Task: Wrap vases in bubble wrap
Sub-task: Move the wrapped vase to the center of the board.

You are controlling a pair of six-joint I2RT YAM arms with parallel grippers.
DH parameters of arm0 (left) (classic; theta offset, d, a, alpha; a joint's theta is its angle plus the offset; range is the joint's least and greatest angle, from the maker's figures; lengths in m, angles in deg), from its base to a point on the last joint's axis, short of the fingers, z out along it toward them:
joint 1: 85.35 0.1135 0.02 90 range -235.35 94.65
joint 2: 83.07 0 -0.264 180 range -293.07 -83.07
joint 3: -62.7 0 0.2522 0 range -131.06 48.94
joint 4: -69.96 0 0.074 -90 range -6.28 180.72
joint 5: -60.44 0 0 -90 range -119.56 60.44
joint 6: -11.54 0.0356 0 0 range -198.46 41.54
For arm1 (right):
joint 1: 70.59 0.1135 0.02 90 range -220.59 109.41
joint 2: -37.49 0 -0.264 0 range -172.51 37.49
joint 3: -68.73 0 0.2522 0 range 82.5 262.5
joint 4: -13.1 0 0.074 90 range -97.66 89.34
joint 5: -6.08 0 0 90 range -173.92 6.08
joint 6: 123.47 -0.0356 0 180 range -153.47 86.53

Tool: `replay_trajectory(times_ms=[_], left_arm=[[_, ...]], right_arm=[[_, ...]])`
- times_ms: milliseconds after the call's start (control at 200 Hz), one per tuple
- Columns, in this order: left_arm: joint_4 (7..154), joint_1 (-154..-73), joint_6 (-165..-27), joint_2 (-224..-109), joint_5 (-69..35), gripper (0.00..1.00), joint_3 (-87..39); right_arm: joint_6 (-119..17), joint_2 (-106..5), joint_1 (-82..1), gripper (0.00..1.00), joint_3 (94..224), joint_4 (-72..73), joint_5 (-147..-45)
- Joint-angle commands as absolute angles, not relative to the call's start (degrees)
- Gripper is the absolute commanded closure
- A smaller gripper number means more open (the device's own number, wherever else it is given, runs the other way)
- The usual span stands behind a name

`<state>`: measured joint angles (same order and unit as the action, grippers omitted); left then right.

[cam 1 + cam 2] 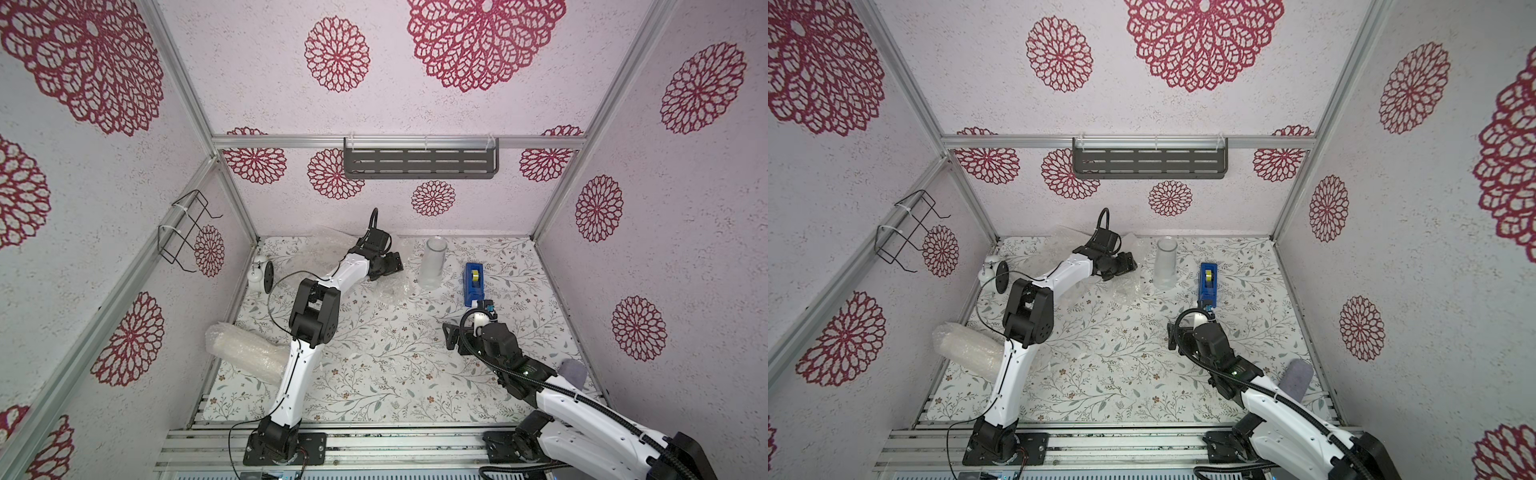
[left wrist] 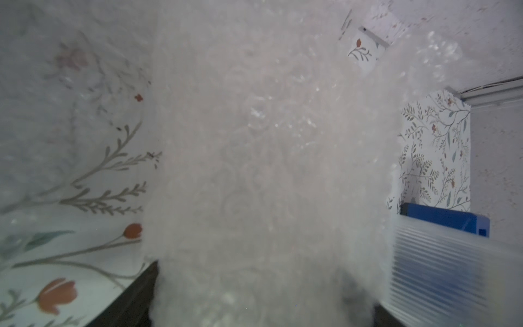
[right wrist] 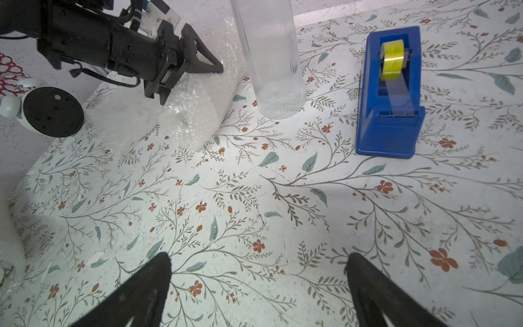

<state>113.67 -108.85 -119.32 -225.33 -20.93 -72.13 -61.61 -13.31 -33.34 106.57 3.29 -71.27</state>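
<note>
Left hand (image 3: 189, 85) by the far edge of the tabletop (image 1: 374, 365), left of centre: jaws spread wide astride a bunched roll of bubble wrap (image 2: 254, 170). In the left wrist view, wrap filling the whole gap between the dark jaws; impossible to tell whether pressed or only straddled. More of the same crinkled sheet spreading toward the far-left corner, near a small white alarm clock (image 1: 259, 272). Just right of the wrap, close to the far edge: ribbed glass vase (image 1: 432, 266), upright, bare. Right of that, apart from it: blue tape dispenser (image 1: 473, 282), a strip of tape drawn out to its cutter. At the left edge, toward the near corner: one bubble-wrapped bundle (image 1: 245, 351) on its side, partly behind the left arm. Right hand (image 3: 257, 256) over bare tabletop near the dispenser's near end, jaws fully apart, holding nothing.
</note>
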Motion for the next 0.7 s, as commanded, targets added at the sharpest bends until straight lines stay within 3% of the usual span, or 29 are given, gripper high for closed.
replay_trajectory(times_ms=[0,120,325,565,695], left_arm=[[110.12,-107.73,-119.42,-227.74,-20.00,0.11,-76.50],[115.35,-107.94,-118.83,-225.63,-21.26,0.00,-79.96],[129.08,-107.85,-116.01,-213.67,-33.26,0.02,-77.26],[132.93,-107.56,-112.58,-193.64,-46.50,0.02,-52.13],[133.99,-107.07,-109.77,-190.23,-49.39,0.02,-42.20]], right_arm=[[-62.91,-12.19,-33.68,0.01,107.04,3.65,-71.54],[-62.91,-11.92,-33.68,0.01,106.85,3.43,-71.09],[-62.51,-10.85,-33.68,0.01,106.75,2.97,-68.80],[-62.39,-11.08,-34.37,0.01,107.08,1.21,-63.78],[-62.30,-11.75,-35.07,0.01,107.62,0.87,-63.47]])
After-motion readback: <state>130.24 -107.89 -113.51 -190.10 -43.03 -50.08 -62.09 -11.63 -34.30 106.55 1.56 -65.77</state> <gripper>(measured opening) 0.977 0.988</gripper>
